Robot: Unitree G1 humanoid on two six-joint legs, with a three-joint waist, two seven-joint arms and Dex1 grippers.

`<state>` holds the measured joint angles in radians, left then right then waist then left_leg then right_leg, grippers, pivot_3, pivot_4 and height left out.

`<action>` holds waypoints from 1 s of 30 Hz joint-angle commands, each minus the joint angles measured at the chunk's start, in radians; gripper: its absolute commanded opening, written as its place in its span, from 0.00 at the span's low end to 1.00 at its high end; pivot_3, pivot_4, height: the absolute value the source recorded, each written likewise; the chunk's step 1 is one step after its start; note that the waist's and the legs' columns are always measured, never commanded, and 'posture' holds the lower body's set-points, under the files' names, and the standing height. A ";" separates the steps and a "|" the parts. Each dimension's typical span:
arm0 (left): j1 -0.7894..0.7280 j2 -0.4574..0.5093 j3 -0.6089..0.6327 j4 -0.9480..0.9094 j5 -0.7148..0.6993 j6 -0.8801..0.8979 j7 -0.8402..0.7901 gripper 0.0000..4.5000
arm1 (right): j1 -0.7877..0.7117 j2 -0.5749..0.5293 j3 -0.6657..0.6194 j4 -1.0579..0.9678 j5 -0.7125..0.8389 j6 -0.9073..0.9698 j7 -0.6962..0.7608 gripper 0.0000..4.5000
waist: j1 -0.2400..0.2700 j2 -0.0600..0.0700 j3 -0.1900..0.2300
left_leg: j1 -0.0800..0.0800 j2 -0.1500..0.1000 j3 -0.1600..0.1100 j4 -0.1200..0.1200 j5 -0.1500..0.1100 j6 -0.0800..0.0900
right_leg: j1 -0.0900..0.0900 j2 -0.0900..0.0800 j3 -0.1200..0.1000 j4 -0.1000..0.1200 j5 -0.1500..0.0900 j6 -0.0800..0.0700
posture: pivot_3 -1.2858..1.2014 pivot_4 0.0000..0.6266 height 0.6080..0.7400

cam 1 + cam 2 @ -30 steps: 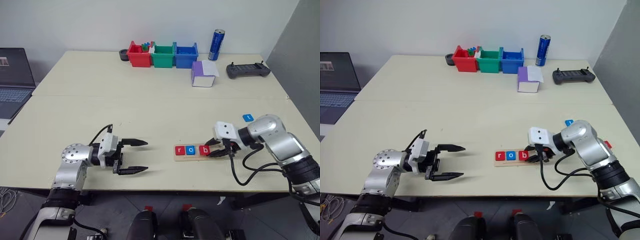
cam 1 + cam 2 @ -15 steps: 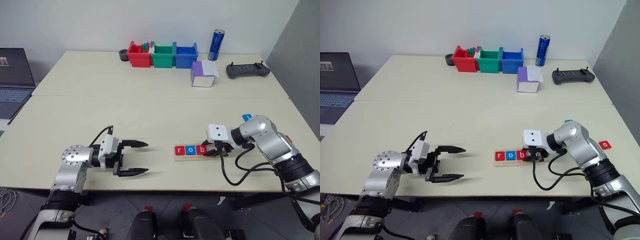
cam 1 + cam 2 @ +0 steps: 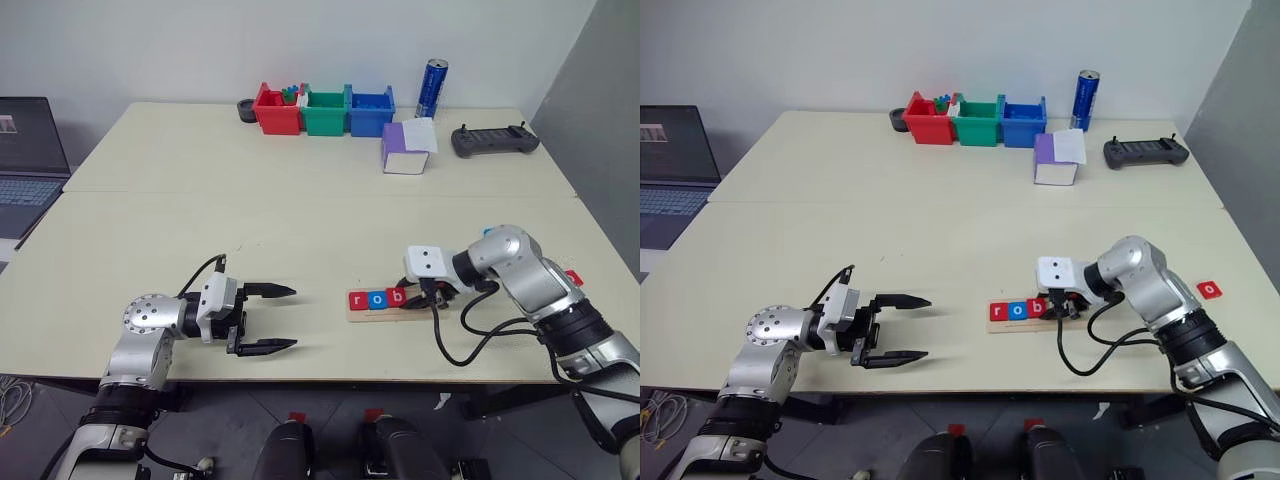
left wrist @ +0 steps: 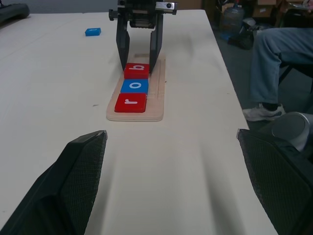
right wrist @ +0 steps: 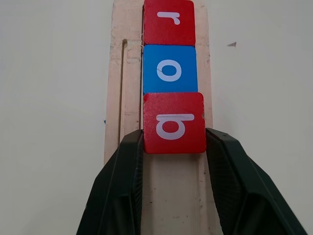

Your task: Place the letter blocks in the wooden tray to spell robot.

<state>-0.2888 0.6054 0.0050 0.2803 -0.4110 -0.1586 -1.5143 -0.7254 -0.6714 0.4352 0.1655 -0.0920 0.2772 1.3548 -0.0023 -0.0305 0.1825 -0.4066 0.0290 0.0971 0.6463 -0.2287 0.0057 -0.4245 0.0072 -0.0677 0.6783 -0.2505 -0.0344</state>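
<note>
Right hand (image 5: 173, 147) pinched the red "b" block (image 5: 173, 122) in the wooden tray (image 5: 122, 98), touching the blue "o" block (image 5: 170, 68). Left hand (image 3: 270, 318) hung spread above the surface (image 3: 300, 220).

At the far edge of the tabletop (image 3: 300, 220) stand three plastic bins in a row, touching each other: a red bin (image 3: 276, 109), a green bin (image 3: 325, 111) and a blue bin (image 3: 371, 111). Just beside the red bin lies a small dark round object (image 3: 247, 108). A blue can (image 3: 432, 89) stands upright near the blue bin. In front of it is a purple and white box (image 3: 406, 148), and beside that a black controller (image 3: 494, 141). An open laptop (image 3: 28, 155) is off the tabletop's left side. In the left wrist view a seated person's leg (image 4: 276, 63) appears.
</note>
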 commanded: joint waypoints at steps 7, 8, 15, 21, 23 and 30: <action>0.003 0.016 0.010 -0.032 -0.008 -0.003 0.004 1.00 | -0.014 -0.005 -0.005 -0.029 0.002 0.019 0.023 0.33 | 0.000 0.000 0.000 | 0.000 0.000 0.000 0.000 0.000 0.000 | 0.000 0.000 0.000 0.000 0.000 0.000 | 0.52 0.24 1.00; 0.002 0.016 0.010 -0.031 -0.008 -0.003 0.003 1.00 | -0.013 -0.009 -0.007 -0.030 0.003 0.020 0.027 0.33 | 0.000 0.000 0.000 | 0.000 0.000 0.000 0.000 0.000 0.000 | 0.000 0.000 0.000 0.000 0.000 0.000 | 0.52 0.24 1.00; -0.006 0.014 0.007 -0.021 -0.005 -0.007 -0.001 1.00 | -0.013 -0.022 -0.011 -0.021 0.004 0.021 0.041 0.33 | 0.000 0.000 0.000 | 0.000 0.000 0.000 0.000 0.000 0.000 | 0.000 0.000 0.000 0.000 0.000 0.000 | 0.52 0.24 1.00; -0.007 0.011 0.006 -0.020 -0.003 -0.010 0.002 1.00 | -0.022 -0.001 -0.009 0.001 0.000 0.026 0.023 0.33 | 0.000 0.000 0.000 | 0.000 0.000 0.000 0.000 0.000 0.000 | 0.000 0.000 0.000 0.000 0.000 0.000 | 0.52 0.24 1.00; -0.007 0.011 0.006 -0.019 -0.001 -0.011 0.004 1.00 | -0.025 0.001 -0.010 0.009 -0.002 0.021 0.020 0.33 | 0.000 0.000 0.000 | 0.000 0.000 0.000 0.000 0.000 0.000 | 0.000 0.000 0.000 0.000 0.000 0.000 | 0.52 0.24 1.00; -0.002 0.014 0.011 -0.016 0.001 -0.016 0.008 1.00 | -0.030 0.004 -0.006 0.021 -0.007 0.004 0.022 0.33 | 0.000 0.000 0.000 | 0.000 0.000 0.000 0.000 0.000 0.000 | 0.000 0.000 0.000 0.000 0.000 0.000 | 0.52 0.24 1.00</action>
<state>-0.2879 0.6070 0.0050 0.2805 -0.4084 -0.1622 -1.5128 -0.7335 -0.6652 0.4359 0.1884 -0.0955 0.2912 1.3767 -0.0026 -0.0305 0.1825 -0.4062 0.0292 0.0972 0.6462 -0.2287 0.0057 -0.4244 0.0073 -0.0677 0.6785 -0.2506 -0.0346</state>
